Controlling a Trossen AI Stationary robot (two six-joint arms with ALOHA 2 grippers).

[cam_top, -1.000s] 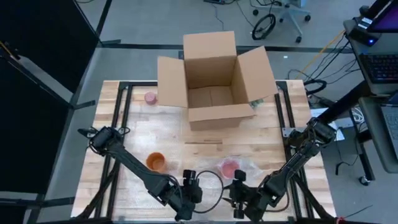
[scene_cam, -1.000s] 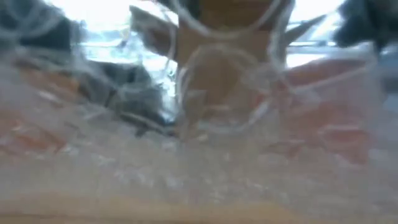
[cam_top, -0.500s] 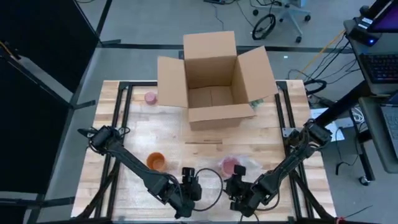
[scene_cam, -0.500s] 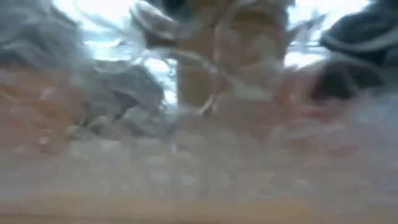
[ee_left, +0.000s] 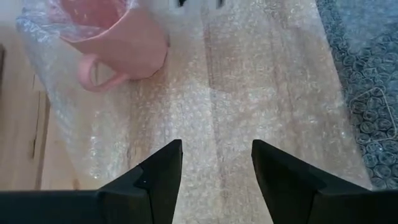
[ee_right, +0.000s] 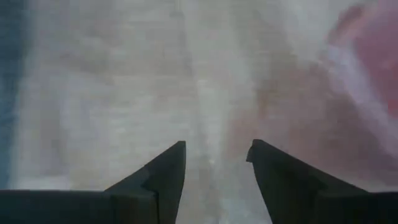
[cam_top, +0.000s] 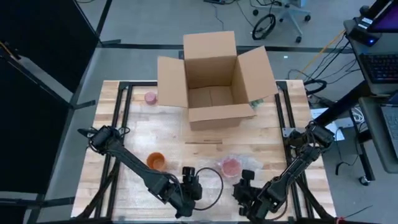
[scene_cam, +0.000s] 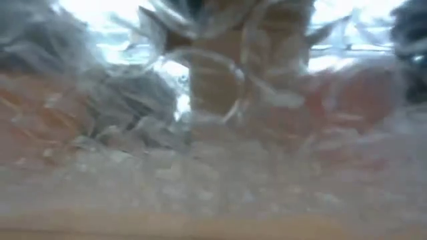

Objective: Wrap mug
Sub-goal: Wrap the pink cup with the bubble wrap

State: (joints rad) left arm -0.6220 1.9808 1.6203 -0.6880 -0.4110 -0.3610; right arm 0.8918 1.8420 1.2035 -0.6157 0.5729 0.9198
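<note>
An open cardboard box sits at the table's far edge; an orange cup stands near-left.

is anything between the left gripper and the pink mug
Nothing visible. The left gripper is open over bare bubble wrap, and the pink mug lies ahead on the same sheet with only wrap between them.

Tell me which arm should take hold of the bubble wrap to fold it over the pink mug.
Probably the right. The left gripper is open, low over the bubble wrap, with the pink mug lying on the sheet just ahead. The right gripper is also open over the wrap, and closer to the mug.
</note>
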